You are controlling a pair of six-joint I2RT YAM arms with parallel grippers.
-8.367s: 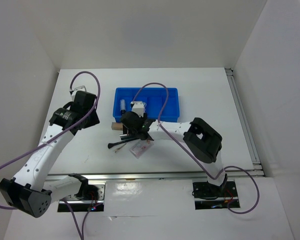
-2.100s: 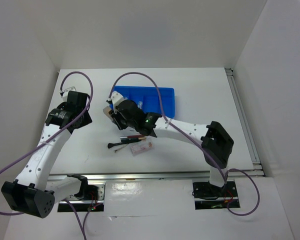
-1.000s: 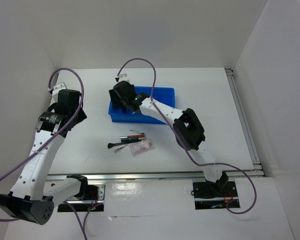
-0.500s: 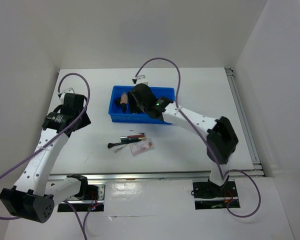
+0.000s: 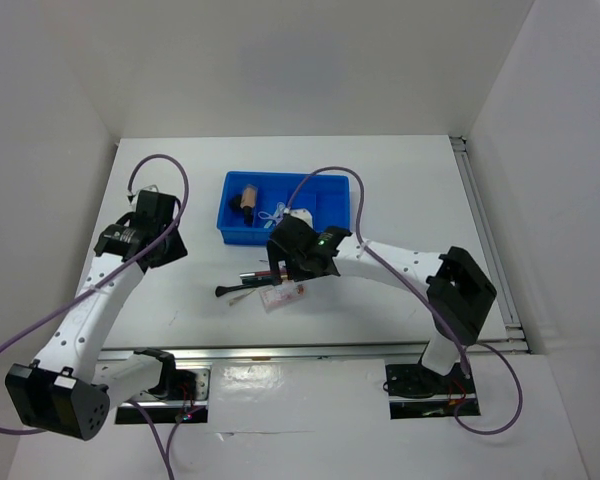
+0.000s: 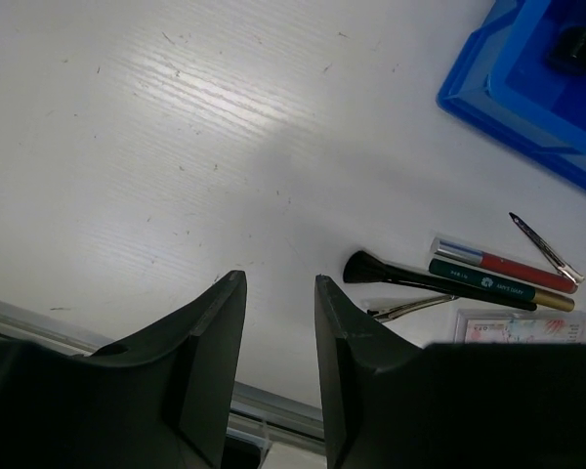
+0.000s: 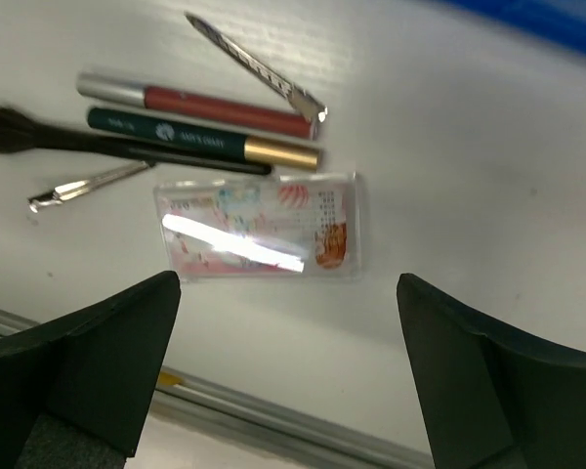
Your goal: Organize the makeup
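The tan stub [image 5: 248,197] lies in the left compartment of the blue tray [image 5: 332,232], with a pale plastic piece [image 5: 274,214] beside it. On the table lie a black-tipped brush [image 7: 39,133], a dark green pencil [image 7: 190,145], a red tube [image 7: 200,102], two slim metal clips [image 7: 259,64] and a flat pinkish clear packet [image 7: 259,239]. My right gripper [image 7: 288,285] hangs wide open and empty just above the packet. My left gripper [image 6: 276,285] is open and empty over bare table, left of the brush [image 6: 400,277].
The tray's near corner [image 6: 469,98] shows at the top right of the left wrist view. A metal rail [image 5: 310,350] runs along the table's near edge. White walls enclose the table on the left, back and right.
My right gripper has come out of the tray and moved over the loose makeup on the table. The tan stub now lies in the tray. The left arm shifted slightly.
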